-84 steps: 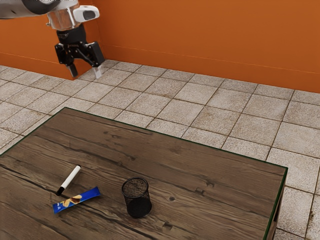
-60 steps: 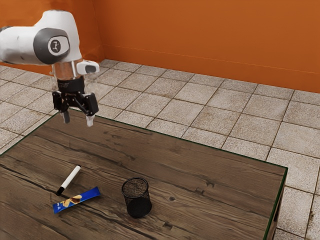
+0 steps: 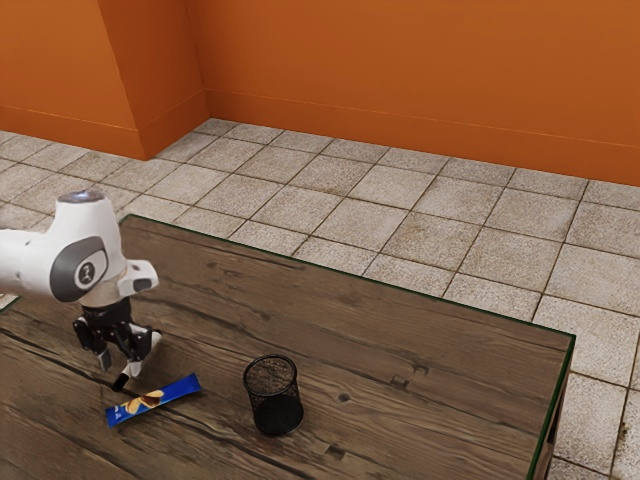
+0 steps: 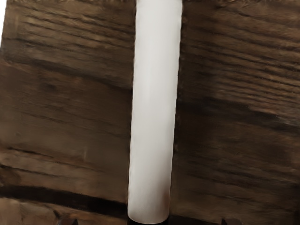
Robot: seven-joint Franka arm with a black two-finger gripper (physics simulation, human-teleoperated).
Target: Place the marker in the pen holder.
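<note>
Gripping is not yet done: the marker, lying on the desk, is straddled by widely parted fingers, seemingly unclamped; the pen holder, well apart from them, is left to be filled.

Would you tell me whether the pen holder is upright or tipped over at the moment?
Upright: in the exterior view, the pen holder stands on its base on the table, round rim uppermost.
</note>
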